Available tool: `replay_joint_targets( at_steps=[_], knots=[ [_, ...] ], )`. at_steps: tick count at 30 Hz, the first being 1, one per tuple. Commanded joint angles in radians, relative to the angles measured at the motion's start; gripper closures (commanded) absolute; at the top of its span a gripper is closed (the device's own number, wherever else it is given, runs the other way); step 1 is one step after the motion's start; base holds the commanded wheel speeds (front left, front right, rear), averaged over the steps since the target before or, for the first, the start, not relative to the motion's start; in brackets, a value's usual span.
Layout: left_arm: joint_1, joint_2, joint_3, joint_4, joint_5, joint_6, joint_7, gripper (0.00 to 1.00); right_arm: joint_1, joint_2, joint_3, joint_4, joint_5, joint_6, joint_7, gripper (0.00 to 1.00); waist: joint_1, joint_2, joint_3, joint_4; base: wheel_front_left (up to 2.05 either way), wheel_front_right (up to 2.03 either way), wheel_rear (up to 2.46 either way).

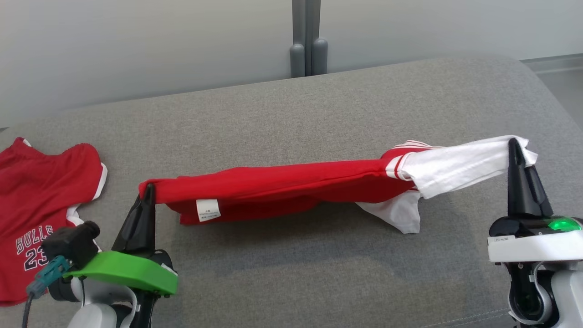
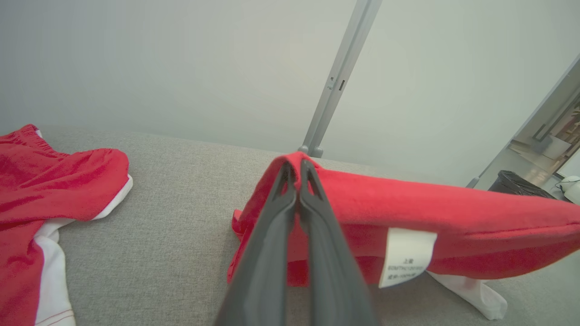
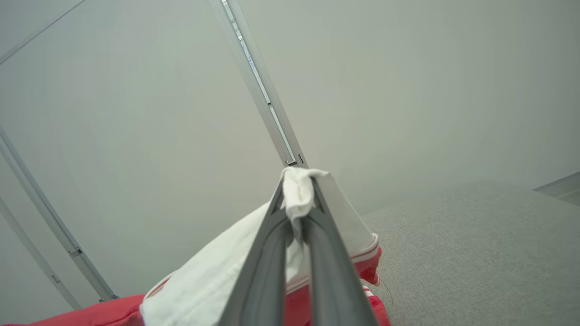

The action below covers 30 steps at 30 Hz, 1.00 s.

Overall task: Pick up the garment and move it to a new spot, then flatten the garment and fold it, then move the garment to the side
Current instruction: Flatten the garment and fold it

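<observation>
Bulls jersey lies left of the garment, apart. Left pincer pressed together, pinching garment's red left edge. Garment hangs stretched over grey cushion, lower folds touching it. Right pincer pinches its white right edge. Bare cushion before and behind garment.

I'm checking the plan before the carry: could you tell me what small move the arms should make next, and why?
Probably raise both grippers together. The left gripper is shut on the red end of the garment and the right gripper on its white end, yet it sags, its white sleeve apparently resting on the grey cushion.
</observation>
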Motion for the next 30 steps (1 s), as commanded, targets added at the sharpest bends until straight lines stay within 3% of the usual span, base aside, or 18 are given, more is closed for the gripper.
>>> replay_joint_targets(
  at_steps=[1,8,14,20,23,30],
  knots=[
    [0.028,0.015,0.007,-0.045,0.013,0.019,0.006,1.00,0.012,-0.005,-0.014,-0.030,-0.008,0.000,-0.006,1.00,0.0000,0.0000,-0.009,0.007,0.00,0.00,0.00],
    [0.148,0.038,0.024,-0.283,0.019,0.105,0.068,1.00,0.071,0.006,-0.081,-0.186,-0.033,0.000,0.025,1.00,0.0000,0.0000,-0.023,0.024,0.00,0.00,0.00],
    [0.170,0.052,0.017,-0.355,0.012,0.124,0.107,1.00,0.084,0.016,-0.093,-0.245,-0.029,0.000,0.071,1.00,0.0000,0.0000,-0.024,0.029,0.00,0.00,0.00],
    [0.103,0.061,0.011,-0.333,-0.004,0.099,0.129,1.00,0.021,-0.012,-0.052,-0.241,-0.017,0.000,0.107,1.00,0.0000,0.0000,0.017,0.020,0.00,0.00,0.00],
    [0.027,0.071,0.008,-0.291,-0.024,0.065,0.156,1.00,-0.059,-0.035,-0.015,-0.217,0.013,0.000,0.129,1.00,0.0000,0.0000,0.067,0.013,0.00,0.00,0.00],
    [-0.321,0.135,0.000,-0.094,-0.014,-0.026,0.247,1.00,-0.378,-0.154,0.081,-0.087,0.088,0.000,0.168,1.00,0.0000,0.0000,0.244,-0.003,0.00,0.00,0.00]
  ],
)
